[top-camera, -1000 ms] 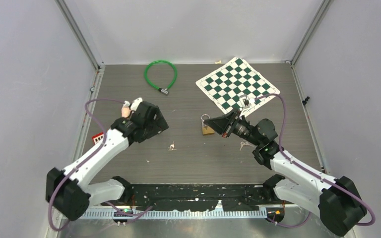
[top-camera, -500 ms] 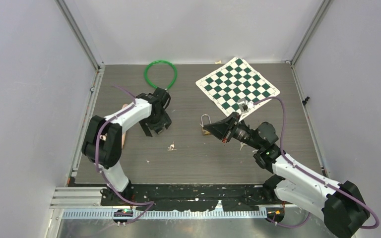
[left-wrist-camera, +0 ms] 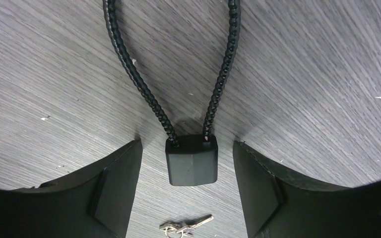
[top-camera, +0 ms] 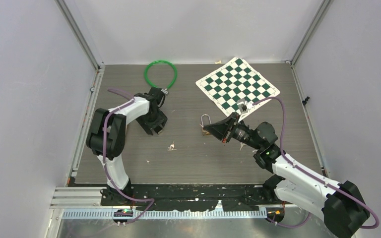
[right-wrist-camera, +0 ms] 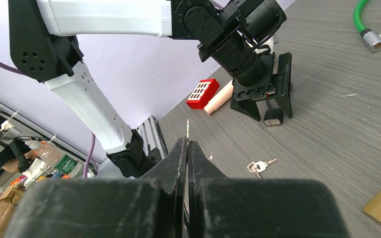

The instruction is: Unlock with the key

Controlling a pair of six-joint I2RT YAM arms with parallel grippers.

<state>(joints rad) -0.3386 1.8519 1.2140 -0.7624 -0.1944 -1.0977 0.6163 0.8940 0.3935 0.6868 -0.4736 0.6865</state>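
Keys (top-camera: 171, 147) mid-table, brass padlock (top-camera: 204, 132) — right tool (top-camera: 212, 129) beside

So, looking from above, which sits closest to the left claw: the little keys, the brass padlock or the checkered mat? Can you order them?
From the left gripper, in the top view:
1. Little keys: nearest, just to its right and toward the near edge.
2. Brass padlock: farther right, mid-table.
3. Checkered mat: farthest, at the far right of the table.

Checkered mat (top-camera: 238, 84); red block (right-wrist-camera: 202, 93) beside peach block (right-wrist-camera: 219, 99).
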